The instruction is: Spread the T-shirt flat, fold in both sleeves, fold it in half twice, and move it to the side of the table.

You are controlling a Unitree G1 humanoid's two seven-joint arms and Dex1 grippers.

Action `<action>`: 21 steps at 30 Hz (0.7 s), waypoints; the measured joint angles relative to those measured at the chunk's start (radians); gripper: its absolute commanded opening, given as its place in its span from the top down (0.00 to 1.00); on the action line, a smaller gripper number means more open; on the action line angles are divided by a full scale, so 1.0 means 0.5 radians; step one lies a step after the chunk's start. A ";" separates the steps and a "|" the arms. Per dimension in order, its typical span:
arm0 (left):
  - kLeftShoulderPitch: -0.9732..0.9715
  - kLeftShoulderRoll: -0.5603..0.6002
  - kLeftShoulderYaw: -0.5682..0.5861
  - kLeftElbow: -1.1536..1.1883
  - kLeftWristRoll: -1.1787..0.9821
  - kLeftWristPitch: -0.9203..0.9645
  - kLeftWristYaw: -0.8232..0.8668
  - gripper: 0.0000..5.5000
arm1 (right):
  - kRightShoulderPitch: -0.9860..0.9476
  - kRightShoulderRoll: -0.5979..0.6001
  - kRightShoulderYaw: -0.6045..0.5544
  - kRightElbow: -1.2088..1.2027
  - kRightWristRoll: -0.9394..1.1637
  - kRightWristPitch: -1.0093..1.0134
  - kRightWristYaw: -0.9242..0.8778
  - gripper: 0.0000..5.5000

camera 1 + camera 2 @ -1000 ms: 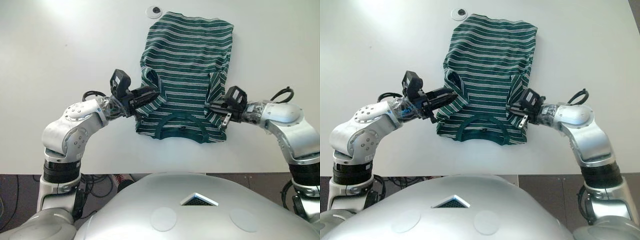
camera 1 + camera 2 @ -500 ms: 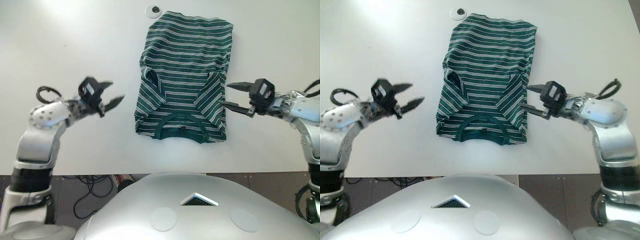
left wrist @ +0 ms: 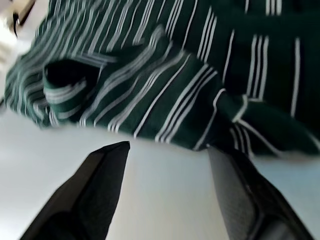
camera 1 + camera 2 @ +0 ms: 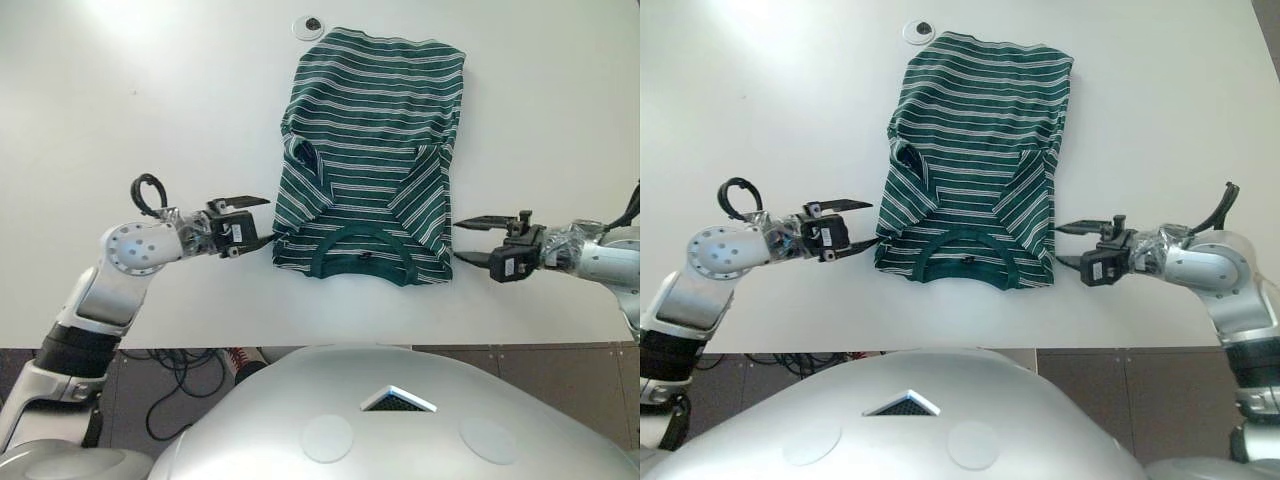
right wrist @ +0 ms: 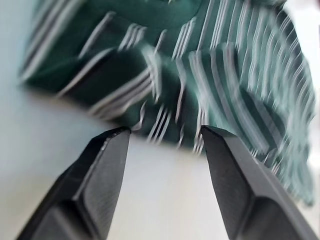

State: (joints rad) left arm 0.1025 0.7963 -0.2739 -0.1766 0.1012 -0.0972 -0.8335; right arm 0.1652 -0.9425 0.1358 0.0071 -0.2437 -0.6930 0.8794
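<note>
T-shirt (image 4: 372, 150) striped green and white

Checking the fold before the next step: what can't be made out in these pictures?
Small round object beyond the T-shirt: too small to identify, eye views.
T-shirt's near edge, right wrist view: blurred.
Most of the T-shirt, left wrist view: cut off by the frame edges.
Cloth under the folded sleeves: covered by them.
</note>
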 measured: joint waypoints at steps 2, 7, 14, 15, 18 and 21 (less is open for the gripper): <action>-0.058 -0.017 -0.042 0.028 0.034 -0.045 -0.002 0.48 | -0.046 0.001 0.057 -0.002 -0.064 -0.078 -0.047 0.53; -0.255 -0.035 -0.195 0.124 0.113 -0.163 -0.116 0.61 | -0.131 -0.022 0.215 0.016 -0.145 -0.209 -0.066 0.66; -0.435 0.009 -0.308 0.153 0.059 -0.050 -0.451 0.81 | -0.148 -0.026 0.342 0.021 -0.002 -0.047 0.011 0.90; -0.418 0.053 -0.307 0.092 -0.006 0.072 -0.543 0.84 | -0.128 -0.029 0.352 -0.011 0.082 0.049 0.058 0.93; -0.329 0.209 -0.273 -0.105 -0.234 0.429 -0.782 0.92 | 0.038 -0.142 0.380 -0.297 0.516 0.512 0.335 1.00; -0.224 0.288 -0.219 -0.241 -0.418 0.707 -0.876 0.98 | 0.199 -0.284 0.383 -0.594 0.821 0.966 0.543 1.00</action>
State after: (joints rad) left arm -0.0097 0.9401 -0.3834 -0.2969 -0.1080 0.2562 -1.2716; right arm 0.2647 -1.0846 0.3274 -0.2898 0.1671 -0.2098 1.1509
